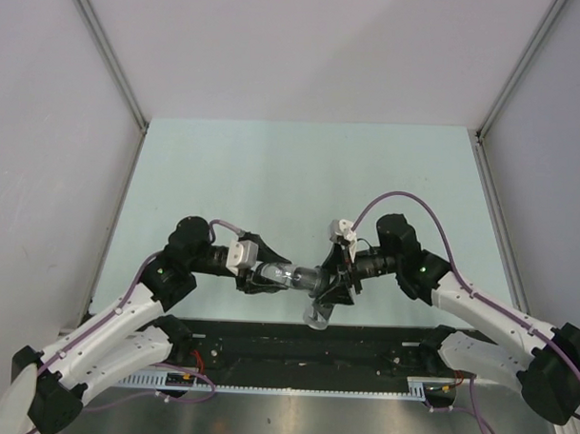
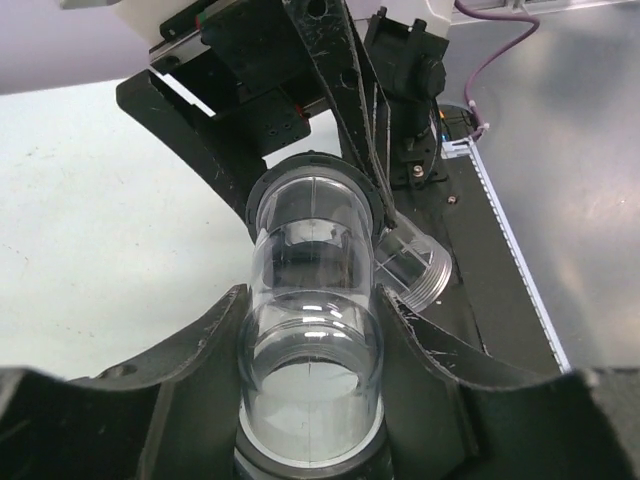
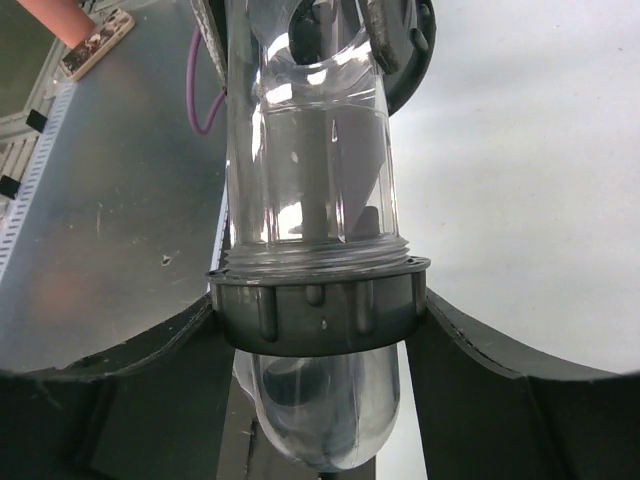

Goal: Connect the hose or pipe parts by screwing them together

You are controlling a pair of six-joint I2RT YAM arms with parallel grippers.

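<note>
Both arms met mid-air over the near part of the table (image 1: 301,170), hands facing each other. The left hand (image 1: 261,275) was clenched on the clear pipe (image 2: 310,330); in the left wrist view its black fingers (image 2: 180,390) pressed both sides of the tube. A short threaded end stuck out beyond the grey nut, towards the front. The right hand (image 1: 332,278) was opening around the grey ring nut (image 3: 318,300), with fingers (image 3: 510,400) on both sides of the nut. The nut sat at the pipe's threaded end, a few threads showing just above it. A rounded clear bend (image 3: 325,415) came out below the nut. Both parts were held off the table, in line between the hands. How far the nut was screwed on: cannot tell.
</note>
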